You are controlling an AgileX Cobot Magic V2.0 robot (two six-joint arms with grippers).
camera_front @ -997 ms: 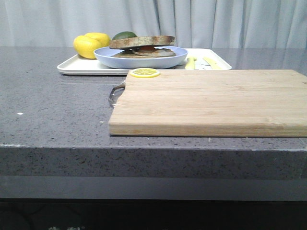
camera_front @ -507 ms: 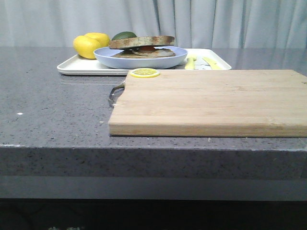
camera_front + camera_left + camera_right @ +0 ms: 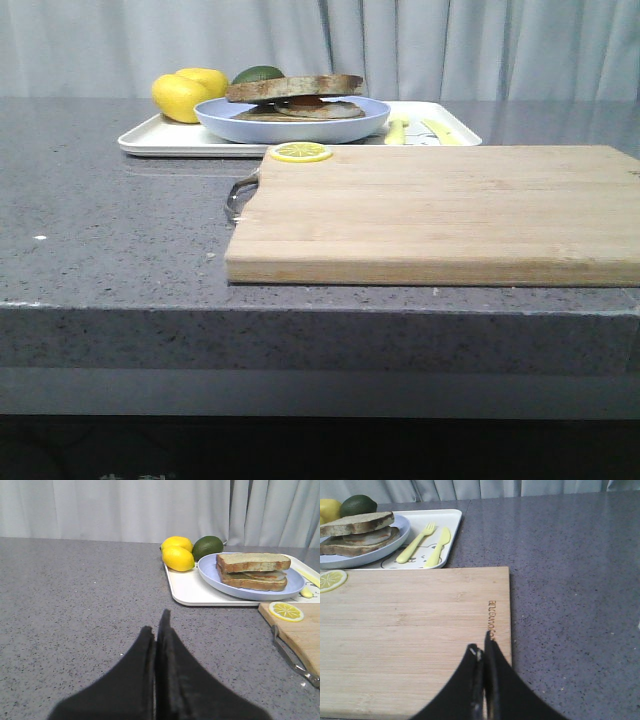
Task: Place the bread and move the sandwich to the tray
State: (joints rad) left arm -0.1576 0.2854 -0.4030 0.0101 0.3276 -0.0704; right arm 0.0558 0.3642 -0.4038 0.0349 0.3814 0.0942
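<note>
Grey speckled counter (image 3: pixel 110 220), pale curtain (image 3: pixel 420 45) behind; both arms' fingers (image 3: pixel 159 635) pressed together, empty.

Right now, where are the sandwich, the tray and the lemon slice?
sandwich (image 3: pixel 252 570), left wrist view, side of the stacked bread.
tray (image 3: pixel 192 592), left wrist view, bare white floor.
lemon slice (image 3: pixel 302 152), front view, yellow face.

Kitchen-style setting: grey speckled stone counter (image 3: pixel 110 250) bearing a wooden cutting board (image 3: pixel 440 215), pale curtain (image 3: pixel 420 45) behind it.
</note>
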